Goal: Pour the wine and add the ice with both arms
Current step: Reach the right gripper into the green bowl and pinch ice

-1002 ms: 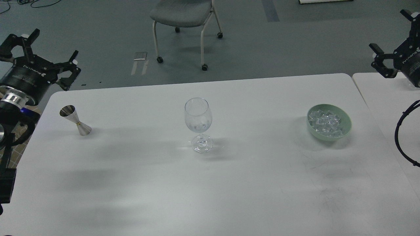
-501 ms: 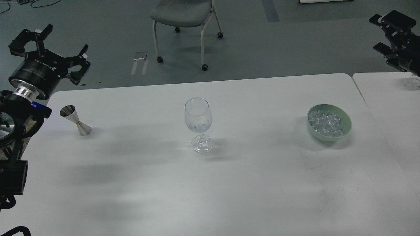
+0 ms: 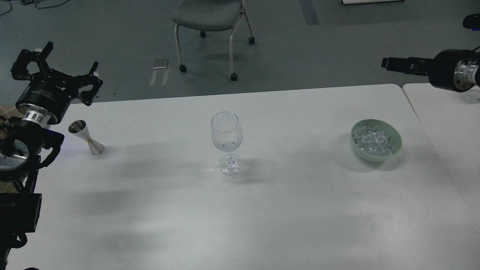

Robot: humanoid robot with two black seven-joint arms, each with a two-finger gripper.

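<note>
A clear wine glass (image 3: 225, 135) stands upright mid-table; faint glints sit low in its bowl, and I cannot tell whether any wine is in it. A silver jigger (image 3: 86, 137) stands at the left of the white table (image 3: 262, 210). A pale green bowl (image 3: 395, 150) at the right holds several clear ice cubes (image 3: 372, 139). My left gripper (image 3: 60, 63) hovers open and empty above and behind the jigger, over the table's far left corner. My right gripper (image 3: 392, 63) points left, seen edge-on, above the table's far right corner and behind the bowl.
A grey wheeled chair (image 3: 210, 15) stands on the floor beyond the table. A second white table (image 3: 442, 120) adjoins on the right with a narrow gap. A small clear object (image 3: 473, 95) sits on it by my right arm.
My left gripper has dropped slightly toward the table corner. My right arm has swung so its gripper now points left and reaches farther left, edge-on.
</note>
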